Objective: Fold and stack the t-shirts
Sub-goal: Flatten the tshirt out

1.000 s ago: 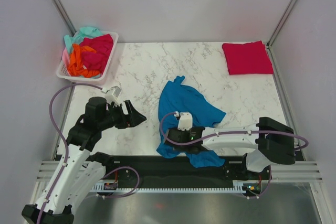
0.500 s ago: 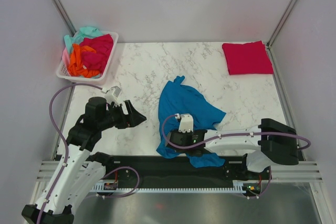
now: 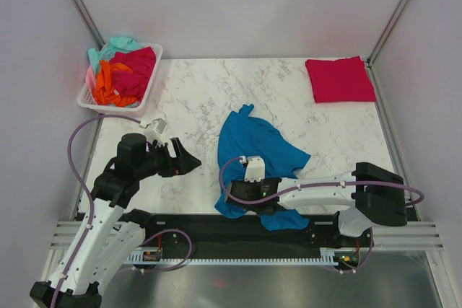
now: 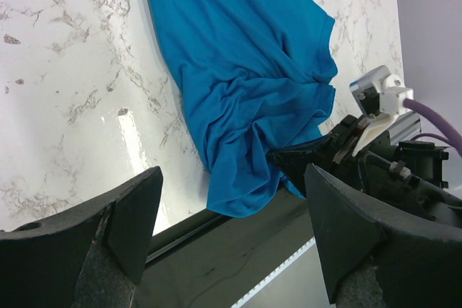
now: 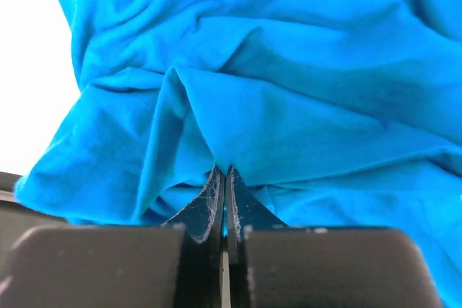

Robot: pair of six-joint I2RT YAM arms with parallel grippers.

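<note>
1 second on, the right pincer (image 5: 224, 172) has clamped onto the teal-blue t-shirt (image 3: 253, 142); left pincer (image 4: 232, 182) stays spread.

Bright, even light from above fills the top view; the table (image 3: 202, 91) carries only soft, faint shadows, and the frame is sharp throughout. In the left wrist view, a white glare streak crosses the table beside the shirt (image 4: 245, 70), and the left fingers (image 4: 108, 229) are blurred. In the right wrist view, the table's corner is blown out white, the shirt's folds are crisp, and the right fingers (image 5: 206, 210) are soft.
</note>
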